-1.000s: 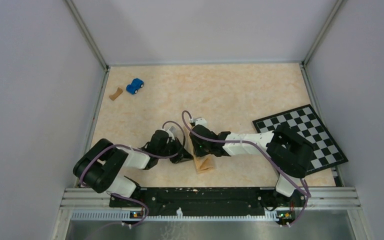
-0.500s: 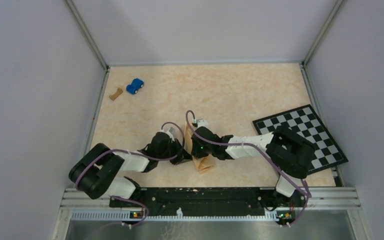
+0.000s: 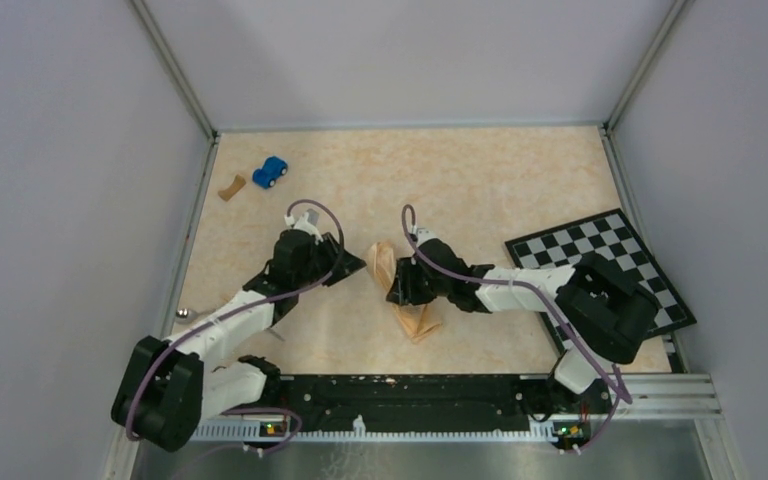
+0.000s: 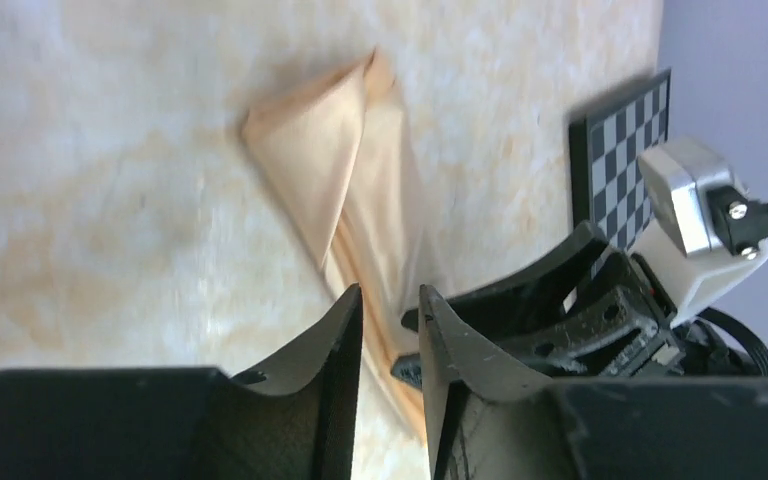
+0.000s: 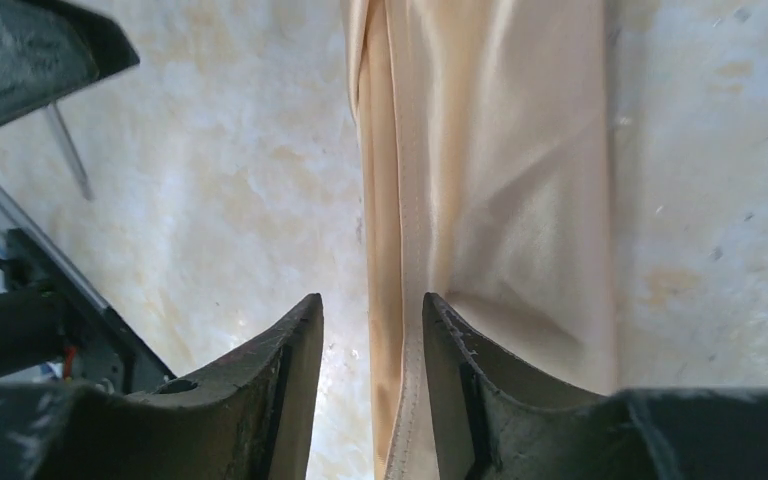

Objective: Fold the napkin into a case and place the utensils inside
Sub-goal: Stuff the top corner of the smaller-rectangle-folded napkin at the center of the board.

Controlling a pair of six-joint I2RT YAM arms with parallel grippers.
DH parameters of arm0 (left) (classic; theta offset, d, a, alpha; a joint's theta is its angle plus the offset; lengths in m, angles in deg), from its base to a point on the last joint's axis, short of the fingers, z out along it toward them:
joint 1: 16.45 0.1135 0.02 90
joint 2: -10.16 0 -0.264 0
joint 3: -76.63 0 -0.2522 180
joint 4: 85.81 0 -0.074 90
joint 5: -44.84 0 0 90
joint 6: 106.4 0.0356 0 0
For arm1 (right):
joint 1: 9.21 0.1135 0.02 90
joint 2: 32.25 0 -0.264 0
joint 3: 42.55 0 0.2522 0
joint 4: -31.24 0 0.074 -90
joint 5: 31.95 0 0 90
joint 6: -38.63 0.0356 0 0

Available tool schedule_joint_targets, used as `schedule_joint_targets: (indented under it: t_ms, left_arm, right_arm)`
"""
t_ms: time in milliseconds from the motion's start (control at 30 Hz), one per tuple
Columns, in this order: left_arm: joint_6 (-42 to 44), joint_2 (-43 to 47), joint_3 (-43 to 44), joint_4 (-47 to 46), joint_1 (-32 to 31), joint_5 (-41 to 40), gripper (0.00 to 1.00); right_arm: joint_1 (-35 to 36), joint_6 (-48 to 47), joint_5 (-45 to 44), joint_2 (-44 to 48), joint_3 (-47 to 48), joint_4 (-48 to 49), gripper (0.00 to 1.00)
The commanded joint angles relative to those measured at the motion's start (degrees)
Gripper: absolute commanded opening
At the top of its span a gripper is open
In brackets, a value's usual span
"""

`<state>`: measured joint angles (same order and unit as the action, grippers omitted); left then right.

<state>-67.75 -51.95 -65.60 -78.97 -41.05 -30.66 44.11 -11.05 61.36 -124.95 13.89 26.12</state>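
Note:
The tan-orange napkin [image 3: 418, 320] lies on the table as a narrow folded strip, slanting from near centre toward the far left. It shows in the left wrist view [image 4: 335, 170] and in the right wrist view [image 5: 500, 150]. My left gripper [image 3: 358, 268] hovers just left of its far end, jaws a little apart [image 4: 392, 292] and empty. My right gripper [image 3: 392, 290] hangs over its middle, open [image 5: 371, 298], with the stitched hem on the table below the gap. One thin grey utensil [image 5: 68, 155] lies left of the strip.
A black-and-white checkerboard [image 3: 610, 270] lies at the right, partly under the right arm. A blue toy car [image 3: 270, 171] and a small brown scrap [image 3: 229, 187] sit at the far left. A small silvery object [image 3: 182, 313] rests by the left rail.
Both grippers have opened and the left one has lifted, while the right still hangs over the napkin. The left arm reached farther away from me. The napkin still lies as a strip reaching about as far from me as before.

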Motion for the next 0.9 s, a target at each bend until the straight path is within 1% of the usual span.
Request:
schedule_joint_targets:
  t_ms: [0, 67, 100, 267, 333, 400, 533, 700, 867]
  left_arm:
    - [5.62, -7.37, 7.88, -0.83, 2.56, -0.73, 0.27]
    - [7.08, -11.96, 11.24, -0.80, 3.43, -0.11, 0.21]
    - [8.28, -13.73, 12.64, -0.80, 3.68, 0.04, 0.20]
    - [11.06, -21.54, 18.62, -0.46, 4.15, 2.20, 0.19]
    - [11.60, -23.66, 20.14, -0.32, 4.26, 3.43, 0.18]
    - [11.90, -25.70, 20.94, -0.77, 4.21, 4.37, 0.17]
    - [12.19, -28.56, 21.89, -1.36, 4.21, 6.36, 0.14]
    - [12.60, -30.08, 21.83, -2.48, 4.27, 6.90, 0.13]
    - [12.38, -31.04, 21.61, -3.93, 4.15, 8.22, 0.14]
  right_arm:
    - [-5.36, 2.32, 7.27, 2.80, 2.11, 6.04, 0.41]
    - [-7.81, 4.01, 8.52, 0.72, 4.41, 6.57, 0.40]
    - [-9.17, 4.84, 8.89, -0.60, 5.41, 7.29, 0.37]
    - [-12.87, 8.11, 13.38, -9.37, 10.47, 12.57, 0.12]
    - [-13.23, 8.82, 14.09, -12.24, 12.64, 13.63, 0.05]
    - [-13.44, 8.93, 14.24, -14.65, 14.54, 13.57, 0.01]
    - [-13.72, 9.40, 15.00, -17.78, 16.17, 14.90, 0.00]
    - [-13.77, 9.49, 15.61, -20.45, 17.95, 15.51, 0.00]
    - [-13.85, 10.43, 16.10, -22.79, 18.96, 16.78, 0.00]
